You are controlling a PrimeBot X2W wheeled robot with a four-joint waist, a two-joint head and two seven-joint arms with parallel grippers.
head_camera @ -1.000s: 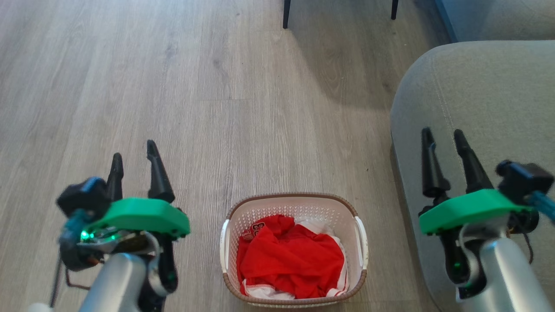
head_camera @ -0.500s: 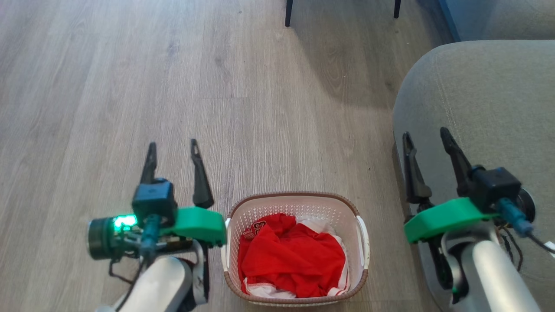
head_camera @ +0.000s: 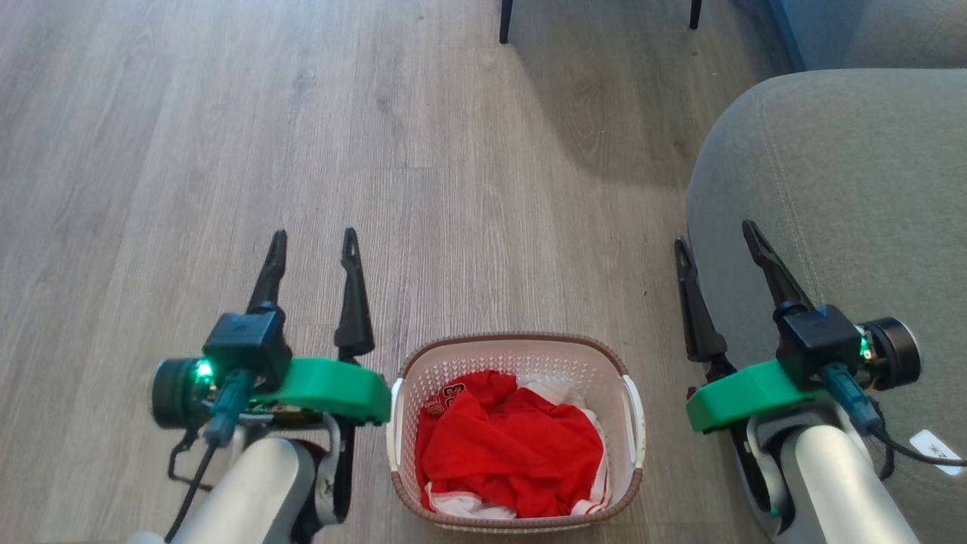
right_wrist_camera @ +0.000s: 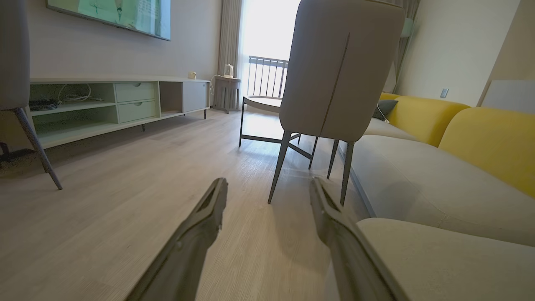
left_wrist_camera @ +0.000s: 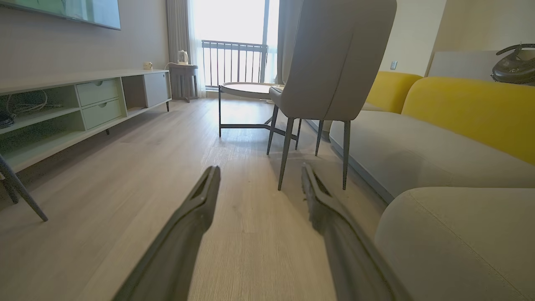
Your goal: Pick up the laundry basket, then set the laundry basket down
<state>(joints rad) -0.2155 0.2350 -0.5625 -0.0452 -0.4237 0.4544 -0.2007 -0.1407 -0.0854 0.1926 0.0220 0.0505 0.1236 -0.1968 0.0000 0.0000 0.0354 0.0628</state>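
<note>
Two empty wide-spread grippers, left gripper apparently just beside laundry basket, right gripper farther off

Open floor lies left of the laundry basket; the sofa stands close on its right.

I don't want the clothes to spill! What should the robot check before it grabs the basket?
1. Left gripper open: ok.
2. Right gripper open: ok.
3. Pinkish-beige perforated plastic laundry basket with brown woven-look rim upright on the grey wooden floor: ok.
4. Red and white clothes inside the rim: ok.
5. Grippers on the white side handles: not ok, both point beyond the basket.
6. Right gripper clear of the grey fabric sofa: cannot tell.
</note>
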